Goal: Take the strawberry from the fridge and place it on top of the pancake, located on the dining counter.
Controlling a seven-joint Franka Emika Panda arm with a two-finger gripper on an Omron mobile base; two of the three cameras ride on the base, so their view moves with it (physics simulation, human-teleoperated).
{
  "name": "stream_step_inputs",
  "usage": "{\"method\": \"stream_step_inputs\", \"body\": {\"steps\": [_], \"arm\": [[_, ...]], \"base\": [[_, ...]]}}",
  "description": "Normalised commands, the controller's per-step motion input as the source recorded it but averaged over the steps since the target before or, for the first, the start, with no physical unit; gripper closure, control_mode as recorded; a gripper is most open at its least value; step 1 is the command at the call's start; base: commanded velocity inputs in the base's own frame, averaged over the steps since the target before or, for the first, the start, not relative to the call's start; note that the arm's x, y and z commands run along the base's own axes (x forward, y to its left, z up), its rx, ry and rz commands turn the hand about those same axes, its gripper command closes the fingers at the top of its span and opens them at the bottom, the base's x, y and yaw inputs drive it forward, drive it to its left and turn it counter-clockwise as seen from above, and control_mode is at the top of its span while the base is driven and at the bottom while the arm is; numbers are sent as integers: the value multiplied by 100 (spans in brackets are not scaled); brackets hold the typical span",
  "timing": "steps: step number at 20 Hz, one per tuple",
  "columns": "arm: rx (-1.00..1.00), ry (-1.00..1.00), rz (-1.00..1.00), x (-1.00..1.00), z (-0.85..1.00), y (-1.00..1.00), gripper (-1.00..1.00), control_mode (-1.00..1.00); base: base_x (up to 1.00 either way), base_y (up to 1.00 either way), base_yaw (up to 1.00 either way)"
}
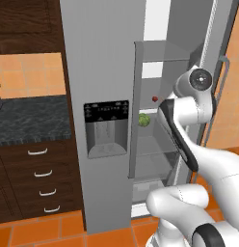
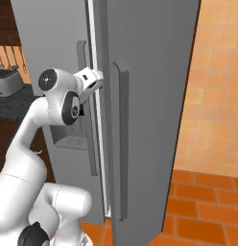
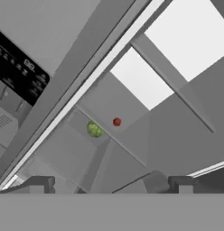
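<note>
the strawberry (image 3: pixel 117 122) sits inside the fridge (image 1: pixel 99 58), at 12 o'clock ahead of the wide-open, empty end effector (image 3: pixel 111 184), well apart.

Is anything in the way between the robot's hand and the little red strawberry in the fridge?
Nothing visible. The fridge door is open, the gripper is open, and the strawberry sits in plain sight ahead. The green leafy ball lies on a lower shelf.

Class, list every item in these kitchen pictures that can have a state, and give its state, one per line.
fridge: right door open, left door shut.
strawberry: on a fridge shelf, untouched.
green leafy ball: on the shelf below the strawberry.
hand: open, empty, short of the strawberry.
drawers: shut.
</note>
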Motion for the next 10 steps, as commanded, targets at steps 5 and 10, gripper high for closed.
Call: {"method": "stream_step_inputs", "body": {"steps": [5, 10], "arm": [[0, 0, -3, -3, 14, -98, -100, -100], [0, 0, -5, -2, 9, -98, -100, -100]], "base": [[0, 0, 0], [0, 0, 0]]}}
